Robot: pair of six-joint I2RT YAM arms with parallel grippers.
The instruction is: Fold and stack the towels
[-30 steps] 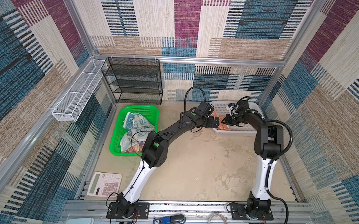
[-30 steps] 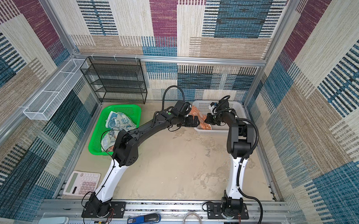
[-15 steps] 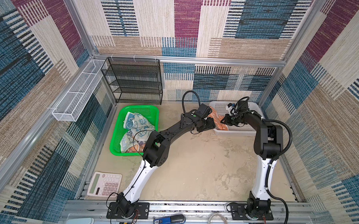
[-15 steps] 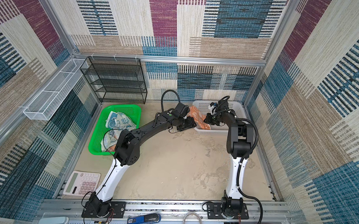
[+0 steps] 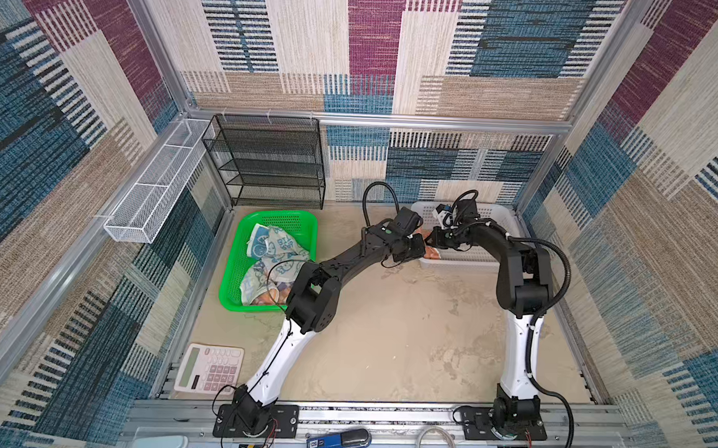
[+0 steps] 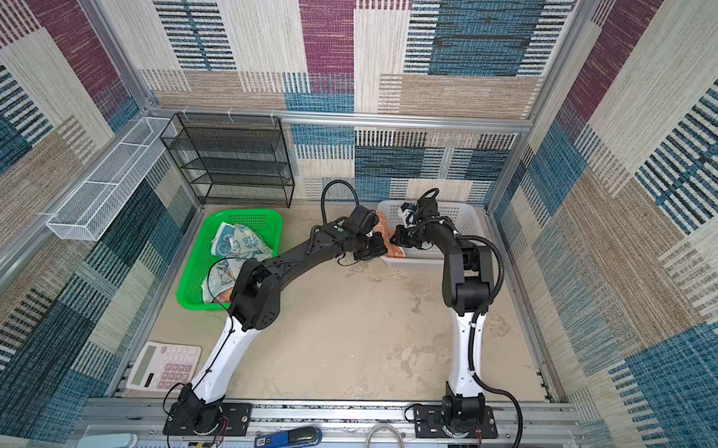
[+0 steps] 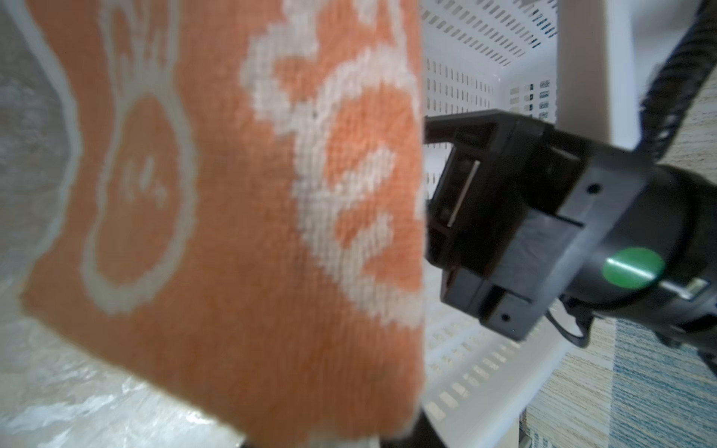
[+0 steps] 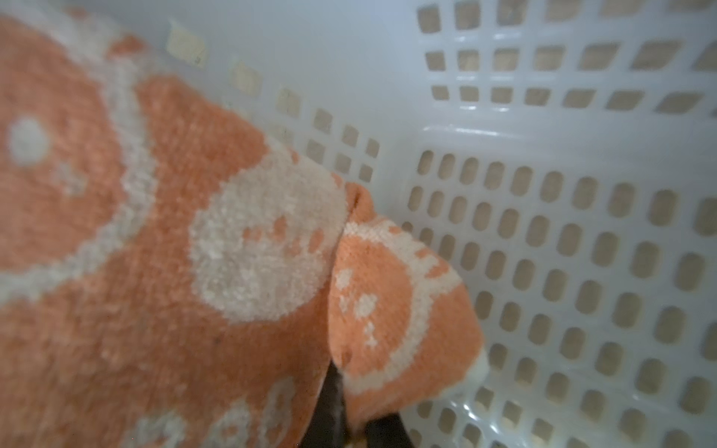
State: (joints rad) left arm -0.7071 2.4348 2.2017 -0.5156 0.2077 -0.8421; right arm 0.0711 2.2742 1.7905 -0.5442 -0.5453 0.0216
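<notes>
Orange towel [image 7: 232, 271] is bright orange terry with white cartoon outlines and paw prints. The basket [image 8: 582, 271] around it is plain white with a grid of little slots. In the green tray [image 5: 282, 219] the other towels [image 5: 279, 248] look whitish and pale blue with blue print. Calculator [image 5: 209, 368] is white with pink keys, and the table [image 5: 406, 339] is sandy beige.

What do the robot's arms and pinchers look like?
The left arm and right arm are white at the bottom, with chunky black joints higher up. A thick black cable loops beside the right one; another arches over the left. Each has a round green dot near the wrist. The left gripper and right gripper are black and blocky.
</notes>
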